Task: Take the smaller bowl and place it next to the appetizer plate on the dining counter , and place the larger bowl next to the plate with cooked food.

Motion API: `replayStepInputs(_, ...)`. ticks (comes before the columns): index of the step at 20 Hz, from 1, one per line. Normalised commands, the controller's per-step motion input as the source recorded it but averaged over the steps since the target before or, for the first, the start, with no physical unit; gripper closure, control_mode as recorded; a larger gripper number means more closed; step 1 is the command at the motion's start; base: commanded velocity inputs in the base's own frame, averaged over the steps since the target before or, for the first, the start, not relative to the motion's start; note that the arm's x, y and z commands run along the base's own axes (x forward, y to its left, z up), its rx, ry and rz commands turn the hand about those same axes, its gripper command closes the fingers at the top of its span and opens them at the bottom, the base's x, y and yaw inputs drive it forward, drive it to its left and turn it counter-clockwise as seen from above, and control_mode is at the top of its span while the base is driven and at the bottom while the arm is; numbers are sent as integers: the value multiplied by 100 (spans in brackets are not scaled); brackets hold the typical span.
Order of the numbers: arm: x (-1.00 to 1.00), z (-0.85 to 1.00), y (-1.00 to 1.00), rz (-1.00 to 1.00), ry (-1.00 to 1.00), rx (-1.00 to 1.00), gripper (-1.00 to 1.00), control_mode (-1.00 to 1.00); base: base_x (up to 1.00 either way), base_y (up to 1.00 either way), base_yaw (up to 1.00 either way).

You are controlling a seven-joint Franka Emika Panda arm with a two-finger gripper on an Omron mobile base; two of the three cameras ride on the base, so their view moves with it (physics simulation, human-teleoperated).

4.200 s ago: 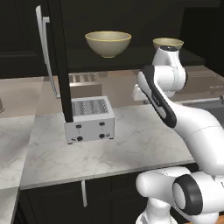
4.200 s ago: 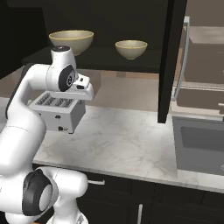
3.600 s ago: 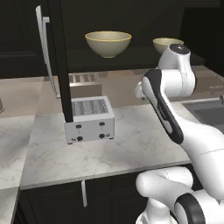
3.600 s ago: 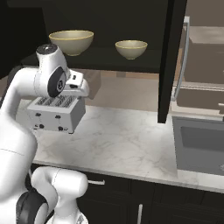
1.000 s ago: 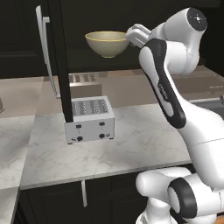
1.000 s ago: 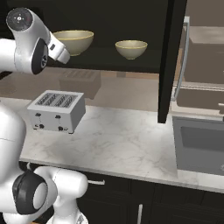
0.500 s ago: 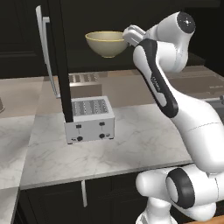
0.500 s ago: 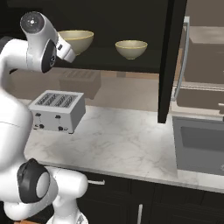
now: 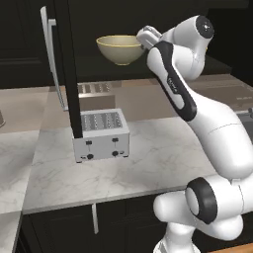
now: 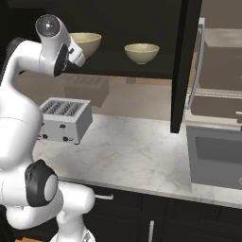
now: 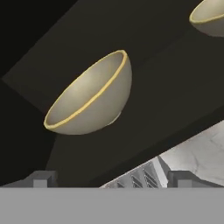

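Two beige bowls with yellow rims stand on a dark shelf above the counter. The larger bowl (image 9: 120,48) (image 10: 85,43) (image 11: 94,98) is on the left. To its right is the smaller bowl (image 10: 142,53) (image 11: 210,17). My gripper (image 9: 144,36) (image 10: 75,55) (image 11: 111,180) is raised to shelf height, just right of the larger bowl and a little in front of it. It is open, with nothing between its fingers. In the hand view the larger bowl sits just ahead of the fingertips (image 11: 41,179). The plates and the dining counter are out of view.
A silver toaster (image 9: 101,134) (image 10: 64,119) stands on the marble counter (image 9: 148,163) below the shelf. An open dark cabinet door (image 9: 66,64) (image 10: 182,61) hangs edge-on beside the shelf. A built-in sink is at the right.
The arm has lifted the hand from counter height to the shelf. Over the last second the open gripper edged left, closer to the larger bowl. Both bowls stayed put.
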Motion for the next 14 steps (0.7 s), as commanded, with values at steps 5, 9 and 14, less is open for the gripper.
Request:
replayStepInputs(5,28,8,2,0,5,0,-100,-100,0,0,0)
replayStepInputs(9,42,5,12,0,10,0,-100,-100,0,0,0)
replayStepInputs(14,43,2,19,0,10,0,-100,-100,0,0,0)
